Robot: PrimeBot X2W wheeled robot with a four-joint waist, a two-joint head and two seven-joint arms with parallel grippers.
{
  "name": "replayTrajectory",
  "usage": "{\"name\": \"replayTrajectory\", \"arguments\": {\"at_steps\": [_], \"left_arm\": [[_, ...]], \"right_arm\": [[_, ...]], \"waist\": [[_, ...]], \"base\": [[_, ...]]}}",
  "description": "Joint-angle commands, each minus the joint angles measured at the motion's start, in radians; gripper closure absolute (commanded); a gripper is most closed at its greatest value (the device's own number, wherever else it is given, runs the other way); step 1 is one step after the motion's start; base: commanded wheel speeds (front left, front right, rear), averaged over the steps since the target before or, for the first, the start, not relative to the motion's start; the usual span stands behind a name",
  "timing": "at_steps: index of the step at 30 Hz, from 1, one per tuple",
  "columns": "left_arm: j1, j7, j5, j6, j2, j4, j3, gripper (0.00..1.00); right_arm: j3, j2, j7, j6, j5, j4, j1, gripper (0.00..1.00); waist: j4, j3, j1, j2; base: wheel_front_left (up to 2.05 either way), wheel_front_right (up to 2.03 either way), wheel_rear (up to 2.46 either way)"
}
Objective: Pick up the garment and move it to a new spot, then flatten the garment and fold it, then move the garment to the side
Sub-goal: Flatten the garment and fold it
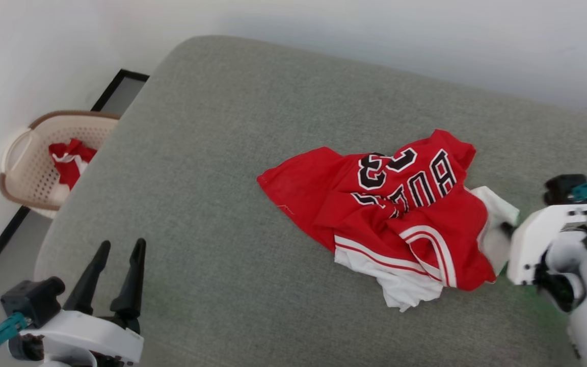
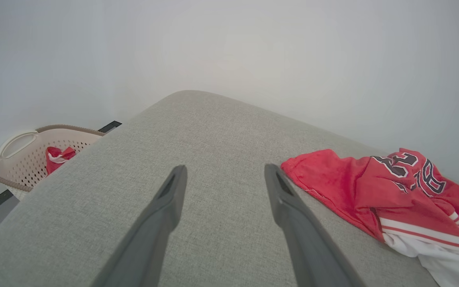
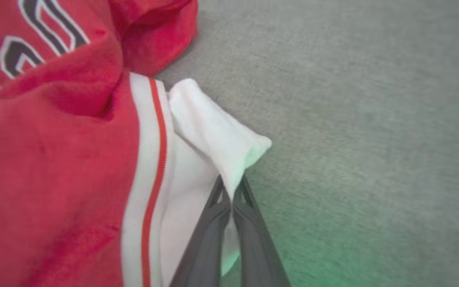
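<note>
Garment (image 1: 400, 204), white sleeve (image 3: 213, 123) (perhaps a hem) in closed right tool (image 3: 232, 190)

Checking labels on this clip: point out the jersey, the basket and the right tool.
jersey (image 1: 324, 188), head view, plain red panel.
basket (image 1: 33, 178), head view, perforated inner wall.
right tool (image 3: 232, 187), right wrist view, between the fingertips pinching the jersey's white edge.

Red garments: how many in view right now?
2. The red jersey lies crumpled on the grey cushion, its white sleeve pinched by the right gripper. A second red-and-white garment sits in the laundry basket at far left; more may be hidden under it.
</note>
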Motion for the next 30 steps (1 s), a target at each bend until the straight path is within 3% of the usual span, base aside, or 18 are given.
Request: {"name": "replayTrajectory", "arguments": {"at_steps": [1, 9, 17, 25, 30], "left_arm": [[0.009, -0.001, 0.005, -0.003, 0.003, -0.002, 0.005, 0.0], [0.04, 0.003, 0.003, 0.001, 0.023, -0.017, 0.014, 0.0], [0.041, 0.013, 0.0, 0.005, 0.03, -0.026, 0.007, 0.0], [0.025, 0.022, -0.004, -0.005, 0.034, -0.026, -0.004, 0.0], [0.011, 0.035, -0.006, -0.01, 0.042, -0.024, -0.011, 0.0]], "right_arm": [[-0.01, -0.019, -0.009, -0.002, 0.005, -0.004, 0.005, 1.0], [-0.09, -0.093, -0.016, -0.002, 0.008, -0.059, 0.07, 1.0], [-0.24, -0.138, 0.013, -0.002, -0.017, -0.092, 0.19, 1.0], [-0.334, -0.088, 0.036, -0.002, -0.053, -0.078, 0.254, 1.0], [-0.336, -0.045, 0.042, -0.002, -0.067, -0.035, 0.235, 0.98]], "waist": [[-0.015, -0.014, 0.0, 0.0], [-0.077, -0.056, 0.0, 0.0], [-0.13, -0.073, 0.0, 0.0], [-0.153, -0.068, 0.0, 0.0], [-0.17, -0.06, 0.0, 0.0]], "base": [[0.0, 0.0, 0.0], [0.0, 0.0, 0.0], [0.0, 0.0, 0.0], [0.0, 0.0, 0.0], [0.0, 0.0, 0.0]]}}
